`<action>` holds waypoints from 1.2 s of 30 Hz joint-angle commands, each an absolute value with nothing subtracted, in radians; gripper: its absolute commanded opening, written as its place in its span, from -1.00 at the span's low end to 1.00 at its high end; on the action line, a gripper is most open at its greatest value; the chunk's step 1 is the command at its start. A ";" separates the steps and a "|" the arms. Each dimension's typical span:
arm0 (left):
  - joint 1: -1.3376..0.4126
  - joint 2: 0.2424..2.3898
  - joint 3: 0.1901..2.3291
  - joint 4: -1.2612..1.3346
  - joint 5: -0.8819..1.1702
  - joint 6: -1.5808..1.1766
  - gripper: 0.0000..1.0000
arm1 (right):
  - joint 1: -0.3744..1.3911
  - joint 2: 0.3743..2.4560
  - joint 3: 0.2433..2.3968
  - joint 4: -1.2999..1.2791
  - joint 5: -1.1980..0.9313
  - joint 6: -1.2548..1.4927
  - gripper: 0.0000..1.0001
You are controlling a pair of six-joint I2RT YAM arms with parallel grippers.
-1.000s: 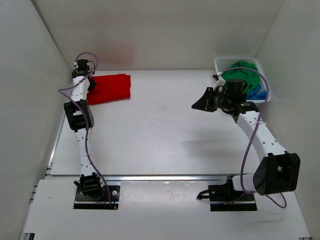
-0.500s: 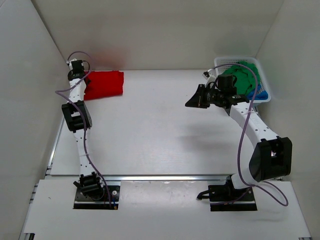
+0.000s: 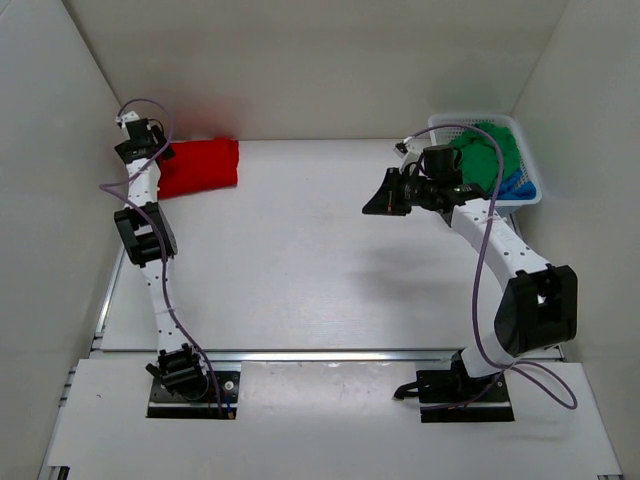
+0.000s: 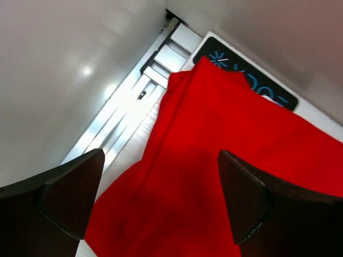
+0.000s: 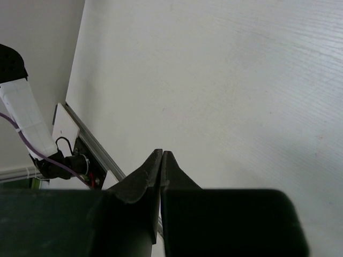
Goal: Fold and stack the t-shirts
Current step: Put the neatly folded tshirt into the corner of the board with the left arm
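Pincers came first: the left pincer (image 4: 161,155) hung with its jaws spread wide over the red t-shirt (image 4: 214,160), gripping nothing. The right pincer (image 5: 162,155) was pressed shut on nothing, in the air just beside the basket (image 3: 470,118).

The counter (image 3: 300,260) carried everything. The red t-shirt lay on it as a flattened bundle, well apart from the basket, at the opposite back corner. The green t-shirt (image 3: 480,150) sat heaped inside the basket, and a little of the blue t-shirt (image 3: 515,185) showed beside it, at the basket's near edge.

All three looked like light, limp cloth that would sag, slide on the smooth counter and lose any crease when lifted by one point. For the red one, a pinch through all layers at a folded edge or corner seemed safest, and dragging low better than lifting. The green heap probably wanted a pinch on its top ridge, pulled upward to clear the basket wall.
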State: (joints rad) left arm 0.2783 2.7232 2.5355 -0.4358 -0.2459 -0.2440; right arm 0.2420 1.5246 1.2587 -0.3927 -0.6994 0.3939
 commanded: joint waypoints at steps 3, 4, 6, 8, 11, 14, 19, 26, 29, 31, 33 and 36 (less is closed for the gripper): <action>0.244 2.441 2.476 -0.491 -0.134 -0.236 0.96 | 0.293 1.441 1.278 -0.408 -0.651 0.405 -1.00; 0.230 2.403 2.449 -0.500 -0.124 -0.235 0.97 | 0.291 1.421 1.263 -0.403 -0.640 0.402 -0.99; 0.210 2.228 2.221 -0.483 -0.066 -0.251 0.98 | 0.295 1.375 1.203 -0.410 -0.617 0.393 -0.99; 0.189 2.060 1.988 -0.410 -0.020 -0.268 0.97 | 0.284 1.330 1.145 -0.405 -0.595 0.385 -1.00; 0.123 1.784 1.603 -0.327 0.040 -0.290 0.98 | 0.264 1.250 1.030 -0.382 -0.583 0.370 -1.00; 0.031 1.585 1.375 -0.389 0.069 -0.298 0.98 | 0.230 1.177 0.922 -0.370 -0.562 0.359 -0.99; -0.138 1.298 1.085 -0.463 0.107 -0.265 0.97 | 0.210 1.004 0.761 -0.377 -0.531 0.357 -1.00; -0.230 0.957 0.721 -0.393 0.190 -0.353 0.97 | 0.153 0.818 0.632 -0.405 -0.528 0.362 -1.00; -0.241 0.913 0.693 -0.434 0.178 -0.328 0.97 | 0.152 0.756 0.575 -0.403 -0.523 0.385 -1.00; -0.230 0.904 0.693 -0.468 0.169 -0.321 0.97 | 0.150 0.730 0.560 -0.406 -0.523 0.400 -1.00; -0.215 0.899 0.687 -0.497 0.161 -0.305 0.98 | 0.158 0.694 0.542 -0.408 -0.523 0.419 -1.00; -0.216 0.856 0.660 -0.502 0.153 -0.299 0.97 | 0.158 0.654 0.506 -0.403 -0.520 0.431 -1.00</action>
State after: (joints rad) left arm -0.2230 0.8959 0.6846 -0.4747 0.1619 -0.3199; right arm 0.1547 0.6918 0.5228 -0.4286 -0.5312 0.4049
